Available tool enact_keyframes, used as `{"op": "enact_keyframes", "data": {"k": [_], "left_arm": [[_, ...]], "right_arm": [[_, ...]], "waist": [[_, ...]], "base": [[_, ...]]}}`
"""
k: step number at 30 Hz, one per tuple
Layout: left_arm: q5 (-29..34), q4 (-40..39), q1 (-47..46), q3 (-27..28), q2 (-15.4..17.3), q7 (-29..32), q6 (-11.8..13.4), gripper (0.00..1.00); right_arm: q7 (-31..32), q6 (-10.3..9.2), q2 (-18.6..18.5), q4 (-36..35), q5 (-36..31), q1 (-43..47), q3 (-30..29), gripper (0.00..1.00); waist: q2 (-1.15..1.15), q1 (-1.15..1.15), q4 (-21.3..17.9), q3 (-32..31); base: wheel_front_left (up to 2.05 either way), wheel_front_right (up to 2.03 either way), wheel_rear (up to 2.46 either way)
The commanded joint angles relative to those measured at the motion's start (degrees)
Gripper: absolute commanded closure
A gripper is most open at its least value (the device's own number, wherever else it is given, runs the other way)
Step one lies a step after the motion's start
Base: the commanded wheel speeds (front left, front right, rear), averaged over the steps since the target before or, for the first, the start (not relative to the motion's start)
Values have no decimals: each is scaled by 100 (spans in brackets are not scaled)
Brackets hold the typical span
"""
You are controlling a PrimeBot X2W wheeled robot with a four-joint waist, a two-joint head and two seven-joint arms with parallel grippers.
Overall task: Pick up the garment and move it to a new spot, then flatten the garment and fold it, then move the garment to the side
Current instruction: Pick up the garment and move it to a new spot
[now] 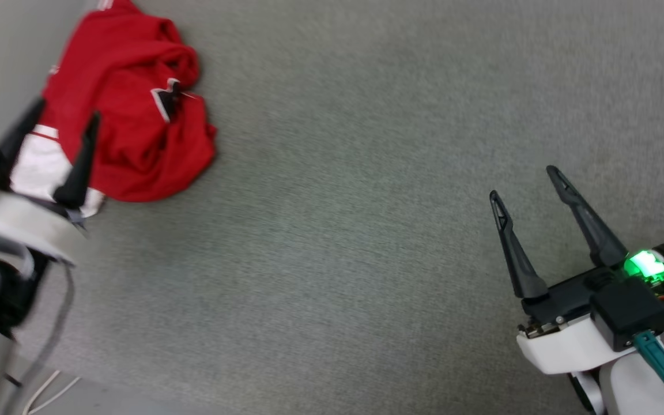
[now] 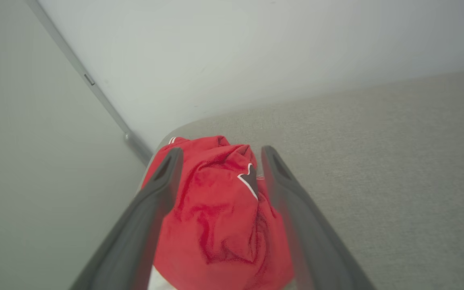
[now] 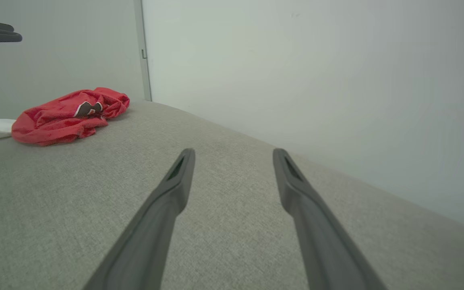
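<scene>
Nearest, at the lower left, the left gripper [image 1: 68, 108] hangs over the crumpled red jersey [image 1: 130, 115], its dark fingers [image 1: 81, 161] spread apart with nothing between them. The jersey lies bunched in a heap at the far left corner of the grey fabric surface [image 1: 338, 230], close to the pale wall [image 2: 256, 52]. A white sleeve [image 1: 38, 167] pokes out on its near side and a bit of black, white-edged lettering [image 1: 165, 101] shows in the folds. Well off to the right, the right gripper [image 1: 522, 183] sits low over bare surface, fingers likewise released and empty, with a green light [image 1: 644, 265] glowing on its wrist.
</scene>
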Motion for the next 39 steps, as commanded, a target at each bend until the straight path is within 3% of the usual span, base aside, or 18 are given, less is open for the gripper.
{"op": "enact_keyframes", "data": {"k": [1,6,10,13,20,27,28,29,35,39], "left_arm": [[-294,103,-335,-209,270,187,-3,0],[-1806,504,-1387,-1005,1313,1352,-3,0],[-3218,792,-1897,-1350,1703,2706,-4,0],[-3843,961,-2229,-1456,1991,3552,-4,0],[-4028,1668,-2640,-1679,2115,4203,-4,0],[-4019,2246,-2701,-2024,1741,4388,7,0],[-4017,2303,-2695,-2056,1706,4346,7,55],[-3984,2333,-2690,-2096,1691,4286,7,100],[-3855,2368,-2585,-2274,1762,3663,2,100],[-3678,2253,-2581,-2357,1916,2778,2,100]], "right_arm": [[-13,-2,-76,-50,-30,-119,-20,0],[-14,-2,-185,-181,-60,-253,-139,0],[-14,-2,-151,-268,-83,-292,-166,0],[-13,-2,-119,-308,-91,-290,-148,0],[-10,-2,-66,-343,-120,-304,-141,0],[6,-3,-69,-316,-144,-299,-200,0],[6,-3,-56,-304,-149,-294,-201,0],[6,-3,-44,-292,-153,-285,-196,0],[-9,-2,7,-217,-114,-277,-155,0],[-13,-2,55,-82,-50,-236,-132,0]], "waist": [[0,-2,-383,577],[0,-2,-630,1005],[0,-2,-800,1246],[0,-2,-911,1394],[0,-2,-1114,1669],[0,-2,-1152,1767],[0,-2,-1149,1744],[0,-2,-1148,1712],[0,-2,-1164,1325],[0,-2,-1194,931]], "base": [[0,0,0],[0,0,0],[0,0,0],[0,0,0],[0,0,0],[0,0,0],[0,0,0],[0,0,0],[0,0,0],[0,0,0]]}}
